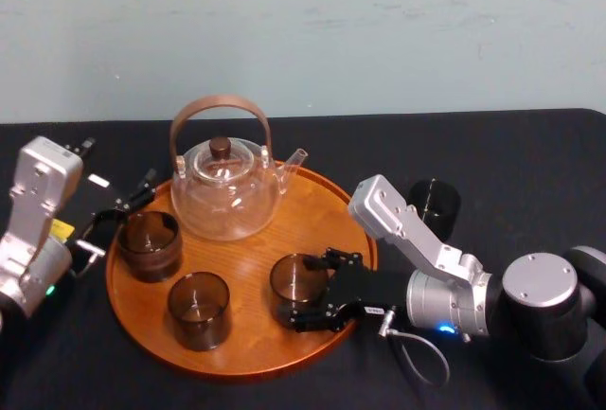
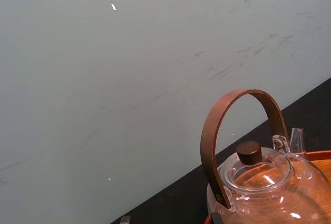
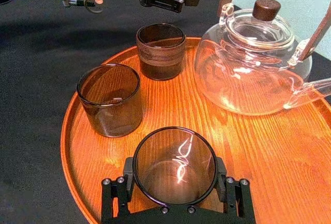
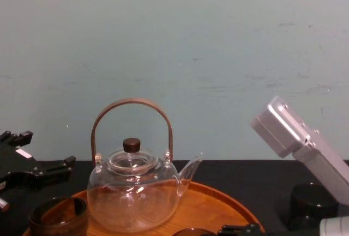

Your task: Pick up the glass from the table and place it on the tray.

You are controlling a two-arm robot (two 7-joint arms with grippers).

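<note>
A clear smoky glass [image 1: 296, 277] stands on the front right of the round wooden tray [image 1: 284, 221], which lies on the black table [image 1: 511, 154]. My right gripper [image 1: 314, 289] reaches in from the right and is shut on it. In the right wrist view the glass [image 3: 175, 164] sits upright between the two black fingers [image 3: 126, 175], its base on the tray [image 3: 258, 146]. At the tray's left rim my left gripper [image 1: 118, 216] is open, beside another glass [image 1: 150, 244].
A clear glass teapot [image 1: 227, 192] with a brown bow handle fills the back of the tray. A third glass [image 1: 199, 309] stands at the tray's front. A dark glass [image 1: 434, 206] stands on the cloth right of the tray, behind my right arm.
</note>
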